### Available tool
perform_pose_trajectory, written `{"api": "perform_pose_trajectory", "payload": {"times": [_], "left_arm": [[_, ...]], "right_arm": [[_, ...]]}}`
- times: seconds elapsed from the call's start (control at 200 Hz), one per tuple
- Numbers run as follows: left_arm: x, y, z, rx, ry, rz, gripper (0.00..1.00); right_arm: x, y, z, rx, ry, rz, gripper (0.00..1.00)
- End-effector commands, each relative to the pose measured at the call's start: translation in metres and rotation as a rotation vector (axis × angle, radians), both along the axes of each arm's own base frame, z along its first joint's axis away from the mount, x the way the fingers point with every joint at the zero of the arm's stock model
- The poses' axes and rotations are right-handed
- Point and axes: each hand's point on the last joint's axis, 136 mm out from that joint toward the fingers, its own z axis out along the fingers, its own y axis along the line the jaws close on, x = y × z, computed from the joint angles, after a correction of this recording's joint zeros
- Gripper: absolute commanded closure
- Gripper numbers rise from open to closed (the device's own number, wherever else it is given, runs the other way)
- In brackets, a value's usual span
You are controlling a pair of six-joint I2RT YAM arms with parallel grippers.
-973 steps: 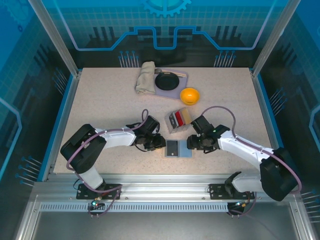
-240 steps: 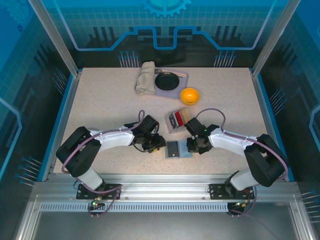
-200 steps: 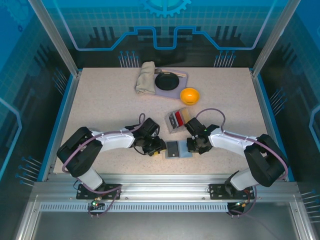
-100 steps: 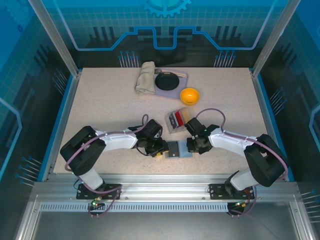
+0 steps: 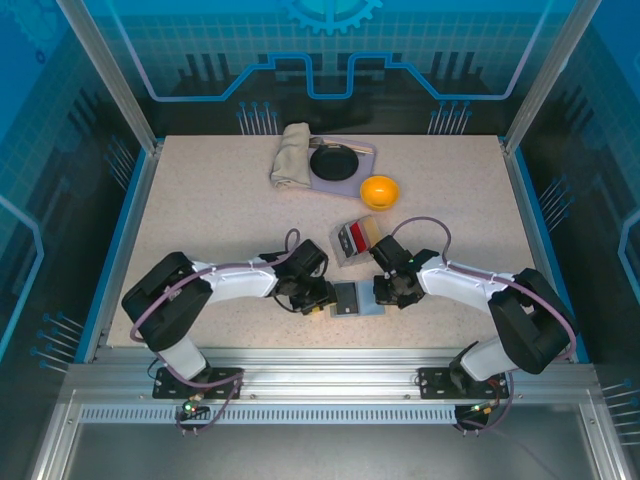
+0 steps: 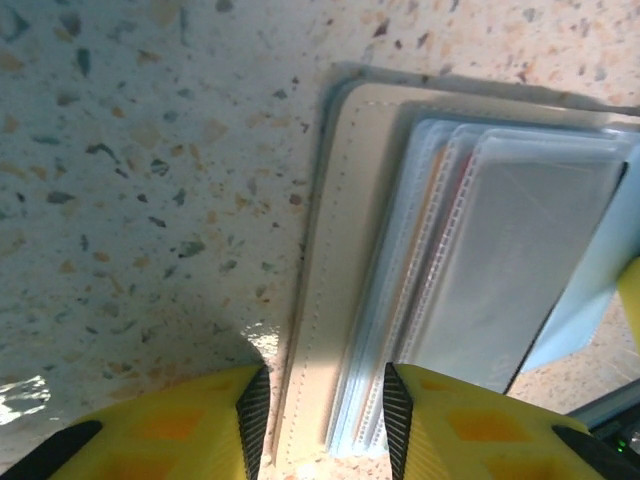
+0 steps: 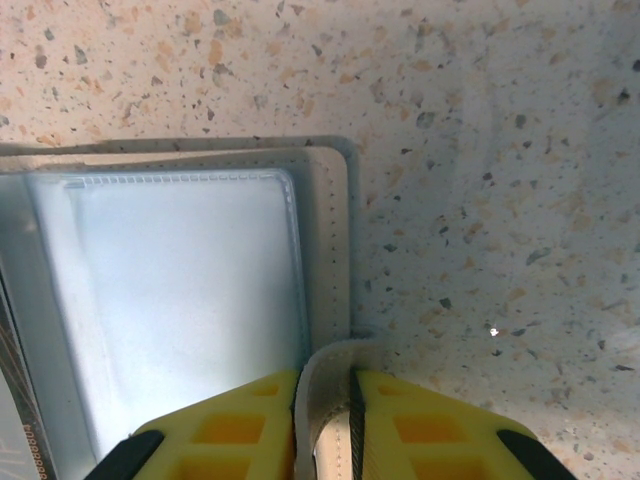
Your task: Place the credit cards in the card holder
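cream-edged, one card holder (image 7: 190, 300) lies unfolded, pinched by the right gripper (image 7: 325, 388).

My table (image 5: 200, 220) is a speckled beige slab, evenly lit, with soft glare patches close up. A blue strip (image 5: 122, 240) edges its left and right sides. Behind it and on both sides stand blue walls (image 5: 420, 40) printed with paler circuit lines and a gear, held by slanted metal posts (image 5: 108, 75). Before the table runs a grey aluminium rail (image 5: 330, 385)
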Motion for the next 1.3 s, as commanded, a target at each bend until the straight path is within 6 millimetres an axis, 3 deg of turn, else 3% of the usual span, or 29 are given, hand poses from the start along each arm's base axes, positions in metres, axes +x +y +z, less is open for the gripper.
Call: {"api": "perform_pose_trajectory", "payload": {"times": [0.0, 0.125, 0.595, 0.82, 1.06, 1.295], "left_arm": [[-0.003, -0.013, -0.004, -0.004, 0.015, -0.055, 0.62], [-0.003, -0.026, -0.001, -0.063, 0.005, -0.071, 0.67], [0.014, -0.054, 0.064, -0.278, -0.164, -0.074, 0.67], [0.017, -0.060, 0.073, -0.315, -0.184, -0.081, 0.65], [0.022, -0.082, 0.080, -0.376, -0.185, -0.141, 0.62], [0.023, -0.101, 0.059, -0.374, -0.119, -0.187, 0.61]], "right_arm": [[-0.009, 0.001, -0.010, 0.022, 0.040, -0.001, 0.80], [-0.010, 0.002, -0.011, 0.025, 0.044, 0.000, 0.80], [-0.013, 0.001, -0.013, 0.034, 0.045, -0.005, 0.81], [-0.012, 0.002, -0.011, 0.036, 0.039, -0.008, 0.81], [-0.011, 0.000, -0.004, 0.054, 0.018, -0.026, 0.81], [-0.008, -0.013, 0.010, 0.105, -0.024, -0.099, 0.77]]}}
